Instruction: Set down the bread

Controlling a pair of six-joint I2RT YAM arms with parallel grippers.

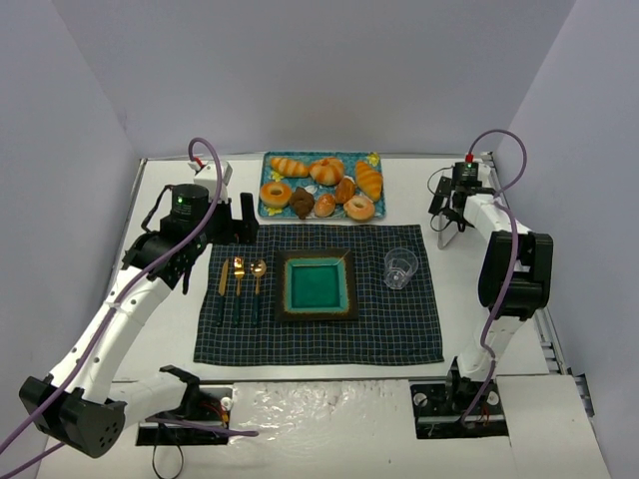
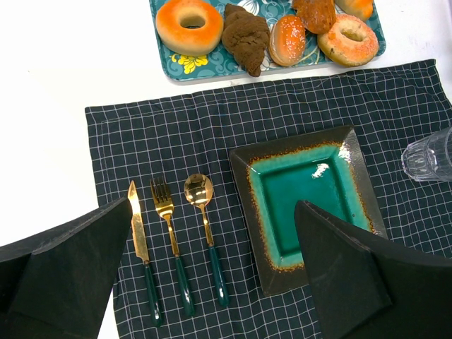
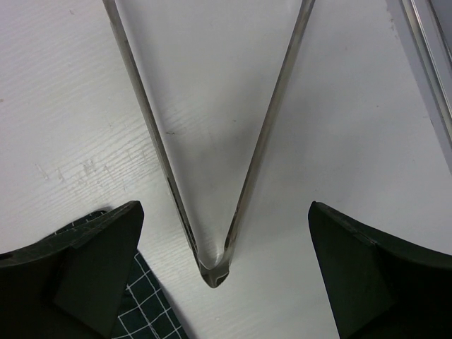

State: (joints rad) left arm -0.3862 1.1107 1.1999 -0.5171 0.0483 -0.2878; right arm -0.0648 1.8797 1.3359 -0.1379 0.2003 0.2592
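Several breads [image 1: 324, 184] lie on a teal flowered tray [image 1: 268, 158] at the back of the table: croissants, glazed rings and buns. In the left wrist view a glazed ring [image 2: 189, 26] and a brown croissant [image 2: 245, 37] show at the top. A square teal plate [image 1: 317, 285] with a dark rim lies empty on the checked placemat [image 1: 319, 339]. My left gripper [image 1: 232, 222] hangs open above the mat's back left corner, holding nothing. My right gripper [image 3: 222, 282] stands open low over metal tongs [image 3: 214, 272] on the white table; their hinge lies between my fingers [image 3: 78, 275], untouched.
A gold knife, fork and spoon [image 1: 238, 284] with green handles lie left of the plate. A clear glass [image 1: 400, 267] stands on the mat to the plate's right. The table's right edge rail [image 3: 431, 42] runs close to the tongs.
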